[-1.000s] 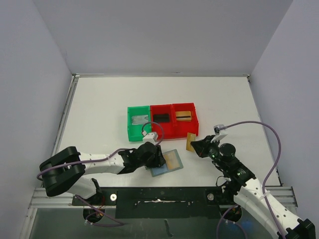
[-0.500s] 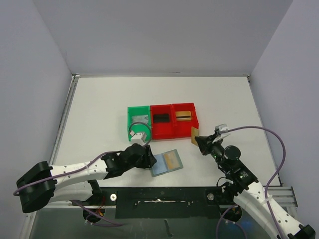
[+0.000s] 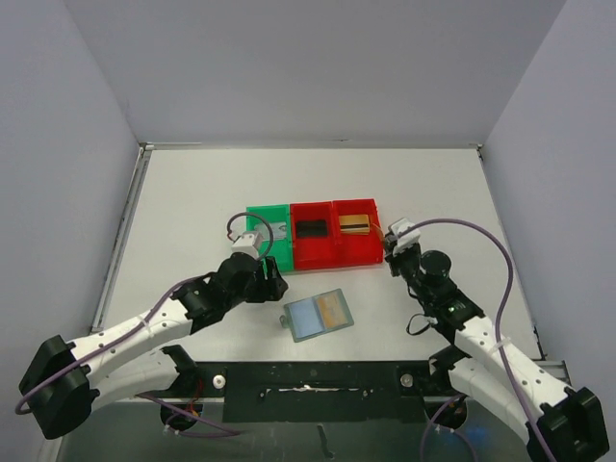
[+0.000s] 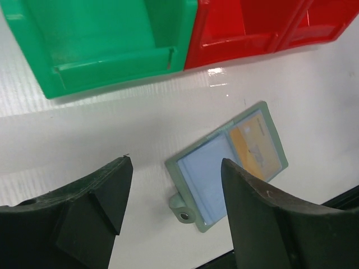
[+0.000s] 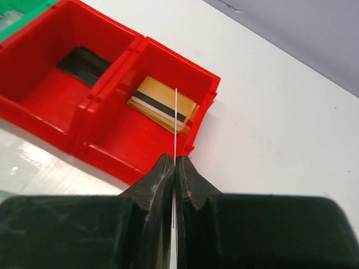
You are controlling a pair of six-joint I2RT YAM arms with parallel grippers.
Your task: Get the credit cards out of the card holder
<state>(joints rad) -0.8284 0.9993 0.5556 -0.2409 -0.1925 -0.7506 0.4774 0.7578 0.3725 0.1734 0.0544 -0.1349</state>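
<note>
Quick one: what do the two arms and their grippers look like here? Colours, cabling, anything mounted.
The left arm and right arm both have white links with black joints. A purple-grey cable loops loosely along each. A small white camera block sits at each wrist. The left gripper and right gripper have matte black, wedge-shaped fingers. No markings visible.

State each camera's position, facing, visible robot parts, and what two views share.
Top external: above and behind the bases, facing down on the table; both arms show.
Left wrist: on the left arm, facing down past the open left claw at the card holder and green bin.
Right wrist: on the right arm, along the shut right claw, a card edge-on in it, toward the red bin holding gold cards.
Shared: top and left wrist both show the card holder.
</note>
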